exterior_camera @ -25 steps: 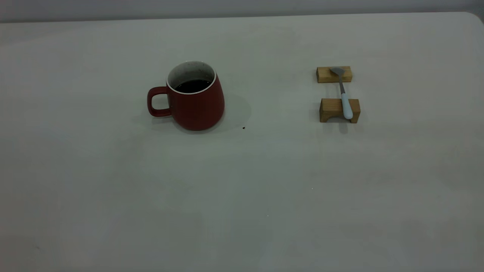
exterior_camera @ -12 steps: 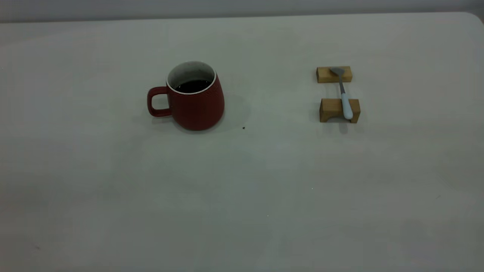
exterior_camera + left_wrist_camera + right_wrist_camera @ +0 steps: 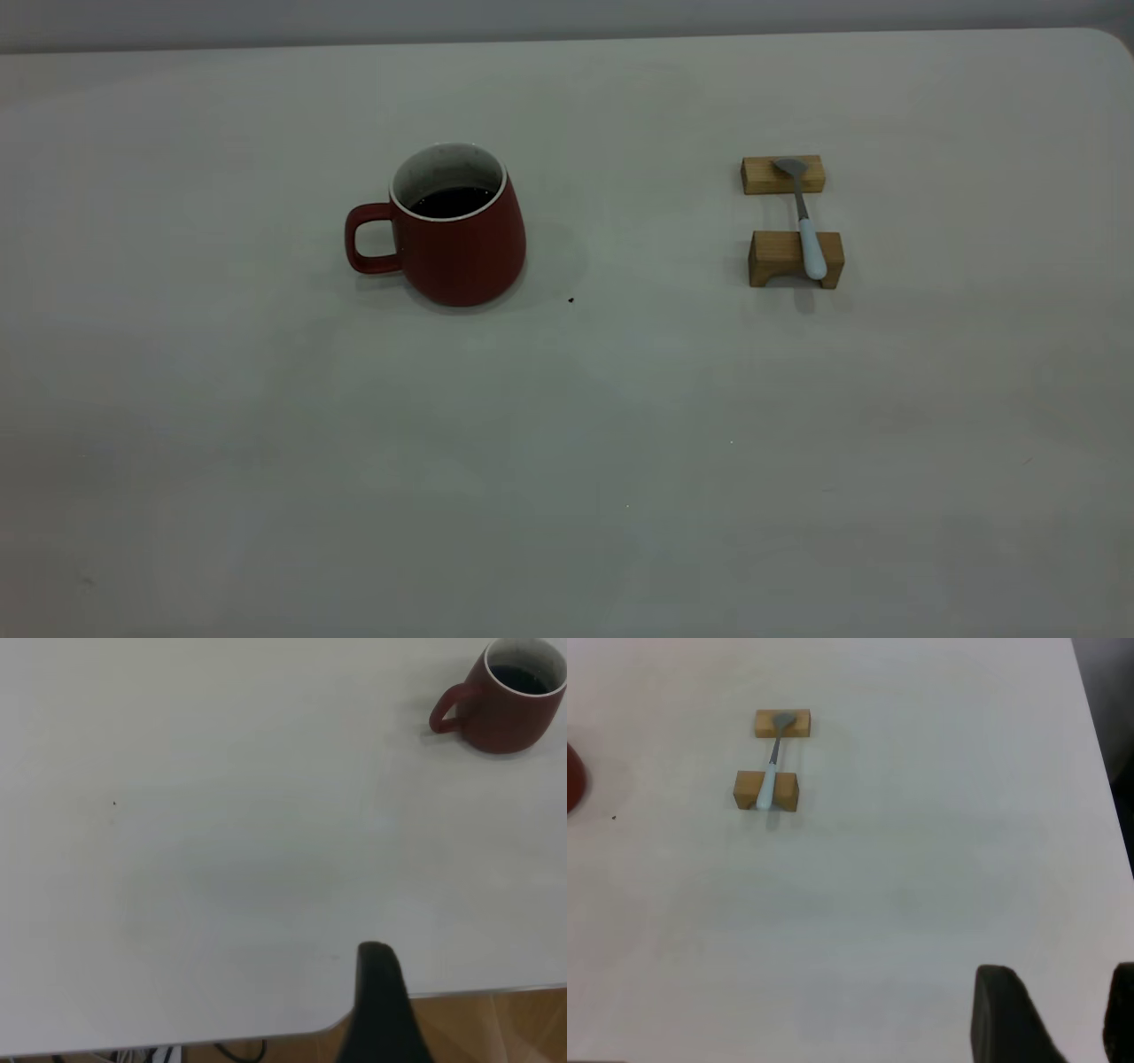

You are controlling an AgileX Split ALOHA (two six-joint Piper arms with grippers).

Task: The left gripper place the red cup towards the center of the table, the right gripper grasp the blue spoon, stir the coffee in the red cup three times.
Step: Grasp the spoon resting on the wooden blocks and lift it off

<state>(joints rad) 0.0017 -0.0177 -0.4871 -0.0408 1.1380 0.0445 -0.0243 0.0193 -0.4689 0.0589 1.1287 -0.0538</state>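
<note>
The red cup [image 3: 459, 235] stands upright left of the table's [image 3: 567, 443] middle, handle pointing left, dark coffee [image 3: 450, 201] inside. In the left wrist view the red cup [image 3: 507, 695] is far from my left gripper [image 3: 379, 997], which hangs over the table's near edge. The blue spoon [image 3: 806, 226] lies across two tan wooden blocks at the right. Well clear of the blue spoon [image 3: 770, 780], my right gripper [image 3: 1060, 981] stands open with bare table between its fingers. Neither gripper shows in the exterior view.
The far wooden block [image 3: 783, 174] carries the spoon's bowl and the near block [image 3: 795, 259] its handle. A tiny dark speck [image 3: 570, 300] lies right of the cup. The table's edge [image 3: 461, 992] and wooden floor lie beside the left gripper.
</note>
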